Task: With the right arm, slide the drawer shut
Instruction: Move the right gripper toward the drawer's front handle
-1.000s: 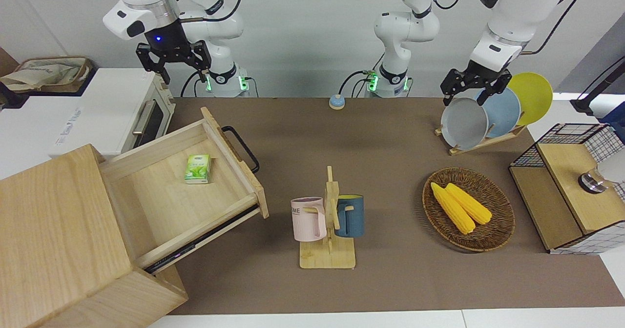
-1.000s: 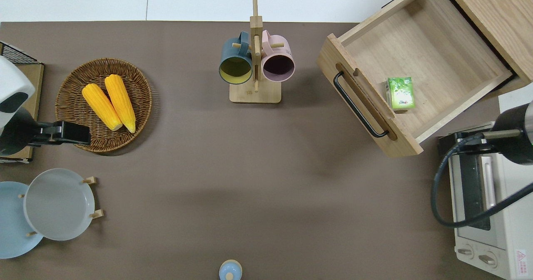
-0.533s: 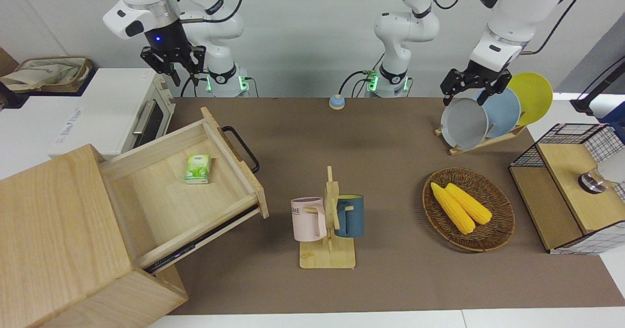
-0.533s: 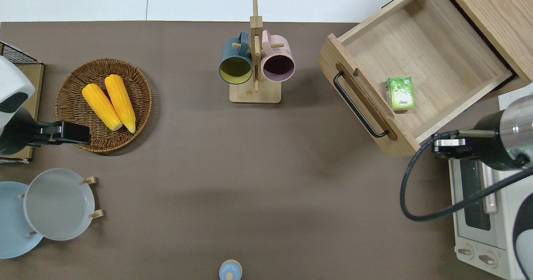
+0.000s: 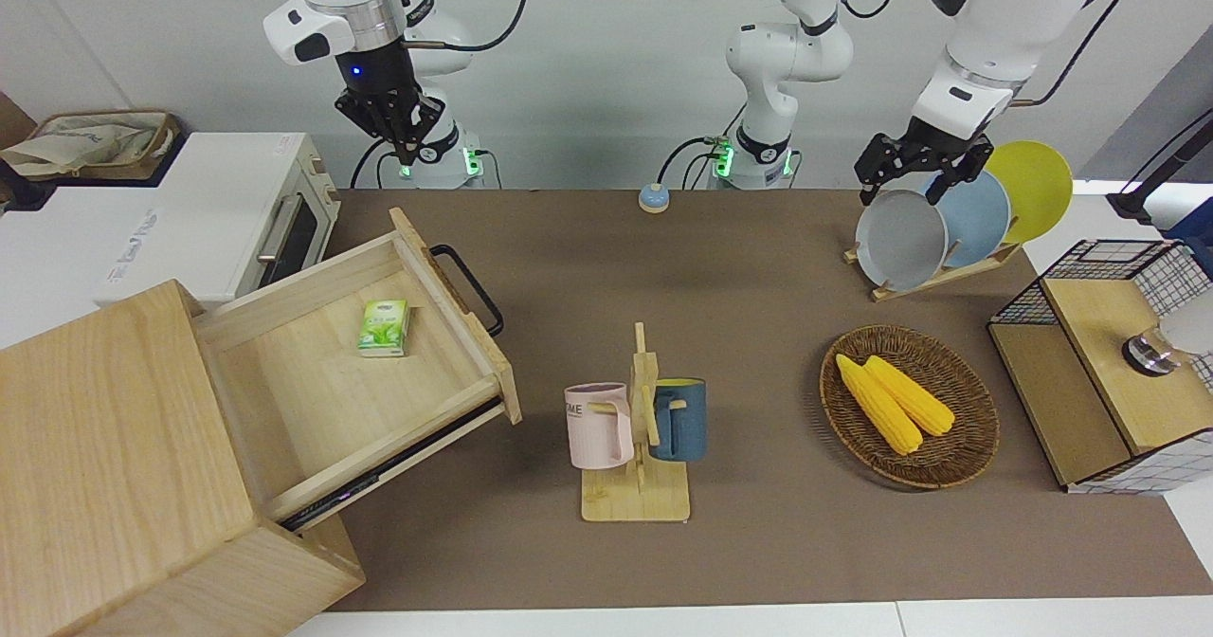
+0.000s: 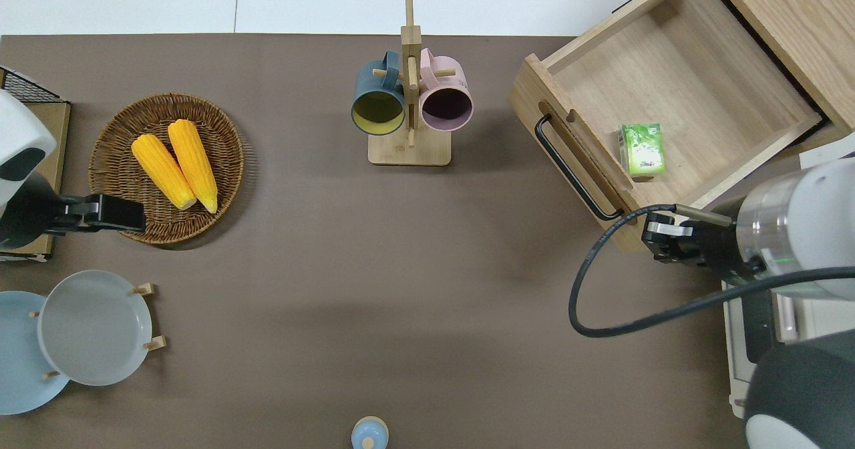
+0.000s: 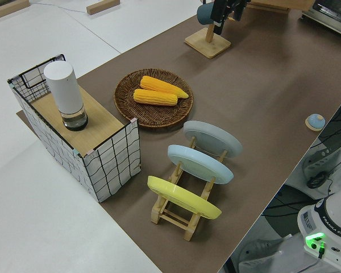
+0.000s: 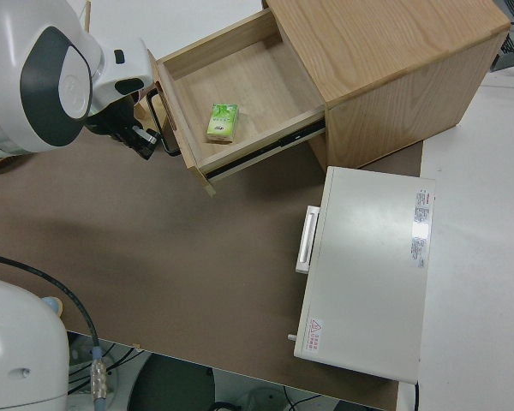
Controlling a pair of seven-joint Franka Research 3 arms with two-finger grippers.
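Overhead view: right arm's black two-finger hand [image 6: 658,235], fingers pressed together, is hovering over the wide pale-wood drawer [image 6: 668,95]'s front corner, probably lining up a push.

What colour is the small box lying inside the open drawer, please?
The small box is green with white, clearest in the overhead view; it lies in the drawer.

Bare bench [image 6: 427,262] lies open in front of the drawer [image 6: 668,108], so my right gripper [image 6: 658,236] has room there. The mug rack [image 6: 409,95] stands well apart; the toaster oven [image 5: 190,220] crowds the drawer's near side.
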